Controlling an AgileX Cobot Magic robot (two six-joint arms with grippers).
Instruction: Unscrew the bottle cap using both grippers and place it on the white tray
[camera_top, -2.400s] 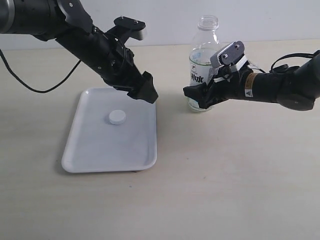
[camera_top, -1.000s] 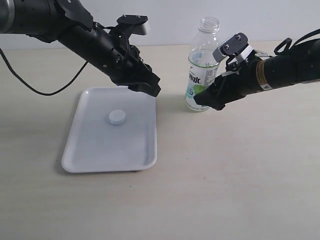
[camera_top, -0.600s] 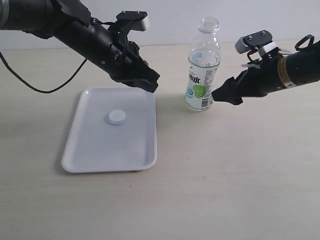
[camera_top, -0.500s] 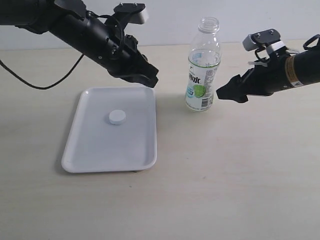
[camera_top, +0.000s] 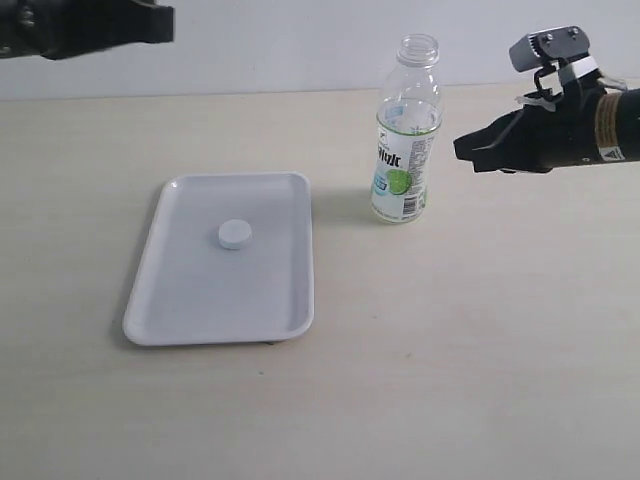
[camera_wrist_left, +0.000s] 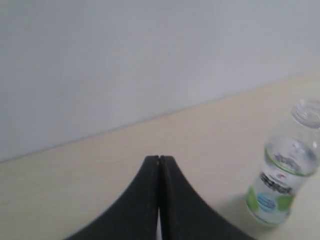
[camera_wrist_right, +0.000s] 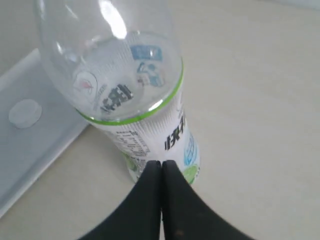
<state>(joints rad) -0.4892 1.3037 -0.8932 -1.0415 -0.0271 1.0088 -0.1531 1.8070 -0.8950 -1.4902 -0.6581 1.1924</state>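
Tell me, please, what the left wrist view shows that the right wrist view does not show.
Only the left wrist view shows the shut left gripper and the open mouth of the bottle. Only the right wrist view shows the shut right gripper and the bottle cap lying on the white tray. Both show the bottle upright on the beige table.

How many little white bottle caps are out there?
1. The bottle cap lies flat on the white tray; the bottle beside the tray stands uncapped. No other cap shows in any view.
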